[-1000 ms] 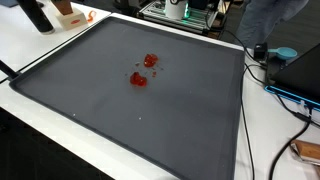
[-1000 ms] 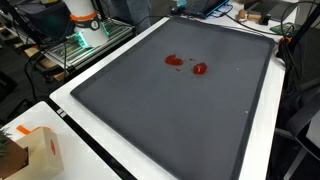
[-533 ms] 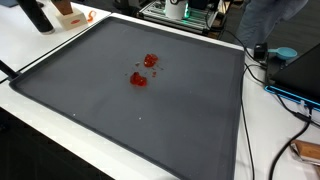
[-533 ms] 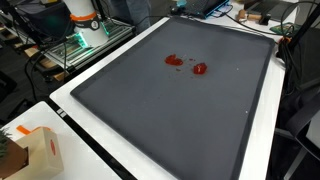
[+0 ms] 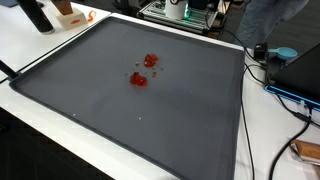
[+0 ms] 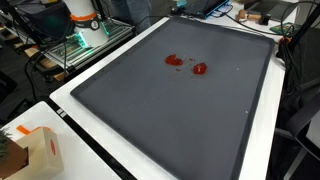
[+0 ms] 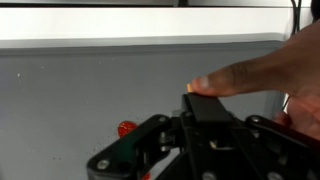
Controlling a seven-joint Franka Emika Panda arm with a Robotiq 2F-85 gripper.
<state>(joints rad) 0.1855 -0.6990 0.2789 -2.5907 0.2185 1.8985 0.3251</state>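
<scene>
In the wrist view my gripper (image 7: 208, 98) fills the lower middle, its two black fingers closing, with a small gap still between them. A person's hand (image 7: 262, 72) reaches in from the right, one fingertip resting on the fingers' top end. A small red piece (image 7: 126, 128) lies on the grey mat (image 7: 90, 90) just left of the gripper. Both exterior views show the mat with two red pieces near its middle (image 5: 151, 61) (image 5: 138, 79) (image 6: 174, 60) (image 6: 200, 69). Neither exterior view shows the gripper.
The grey mat (image 5: 180, 120) (image 6: 170, 120) covers a white table. A small cardboard box (image 6: 38, 150) (image 5: 70, 14) stands off one corner. Cables and blue gear (image 5: 285, 75) lie along one side, and a rack with electronics (image 6: 85, 35) stands behind the table.
</scene>
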